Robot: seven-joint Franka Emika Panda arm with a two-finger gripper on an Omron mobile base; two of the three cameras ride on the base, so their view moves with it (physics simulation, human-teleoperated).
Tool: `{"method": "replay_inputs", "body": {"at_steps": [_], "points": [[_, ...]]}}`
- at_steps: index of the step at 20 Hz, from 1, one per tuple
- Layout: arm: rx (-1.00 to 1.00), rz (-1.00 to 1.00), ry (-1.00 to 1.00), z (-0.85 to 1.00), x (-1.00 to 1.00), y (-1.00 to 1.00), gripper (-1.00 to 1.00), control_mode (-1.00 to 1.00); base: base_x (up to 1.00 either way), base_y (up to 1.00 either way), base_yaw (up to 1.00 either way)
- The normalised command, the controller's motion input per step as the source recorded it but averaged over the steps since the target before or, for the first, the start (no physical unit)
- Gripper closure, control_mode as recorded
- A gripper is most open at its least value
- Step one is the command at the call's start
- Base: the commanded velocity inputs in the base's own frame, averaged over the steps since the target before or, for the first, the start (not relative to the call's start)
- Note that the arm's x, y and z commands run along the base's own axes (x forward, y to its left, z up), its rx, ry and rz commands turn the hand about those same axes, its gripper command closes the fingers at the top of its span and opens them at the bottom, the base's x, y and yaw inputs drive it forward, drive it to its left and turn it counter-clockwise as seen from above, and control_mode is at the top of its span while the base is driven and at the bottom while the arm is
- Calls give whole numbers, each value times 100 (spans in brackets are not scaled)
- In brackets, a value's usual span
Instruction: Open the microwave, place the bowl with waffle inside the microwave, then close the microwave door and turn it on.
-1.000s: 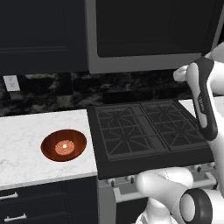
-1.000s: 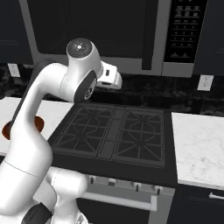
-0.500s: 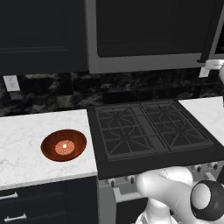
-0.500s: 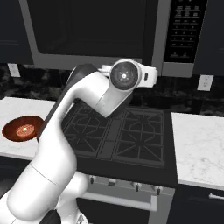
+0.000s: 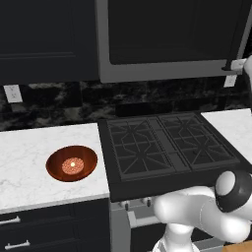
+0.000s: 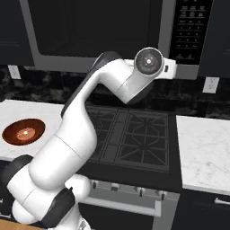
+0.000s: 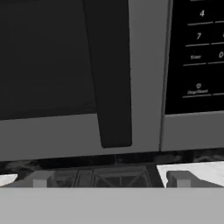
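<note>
The microwave point(image 5: 172, 74) hangs above the stove, and its microwave door point(image 7: 43, 57) is closed. In the hand view the door's dark vertical bar handle point(image 7: 109, 74) stands straight ahead and close, with the keypad point(image 7: 197, 52) to its right. My gripper point(image 7: 111, 180) is open, its two fingertips spread wide just below the handle's lower end, touching nothing. The reddish-brown bowl point(image 5: 72, 163) sits on the white counter left of the stove with the waffle point(image 5: 72, 166) lying in its middle. The bowl point(image 6: 23, 131) also shows at the far left in the right base view.
A black gas stove point(image 5: 167, 145) with grates lies under the microwave. White marble counter point(image 6: 204, 148) runs on both sides. Dark cabinets point(image 5: 44, 39) flank the microwave, and a wall outlet point(image 5: 13, 93) sits on the dark backsplash.
The arm has swung right and up, bringing the hand to the lower end of the microwave door's handle. The gripper has stayed open. The bowl has not moved.
</note>
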Motion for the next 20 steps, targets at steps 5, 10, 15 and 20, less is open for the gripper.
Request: {"method": "replay_inputs", "body": {"at_steps": [5,10,15,20], "points": [[0,2,-2,45,11,-6,-100,-100,0,0,0],[0,0,-2,4,37,0,-100,-100,0,0,0],[0,0,0,0,42,0,-100,-100,0,0,0],[1,0,0,-1,41,0,-100,-100,0,0,0]]}}
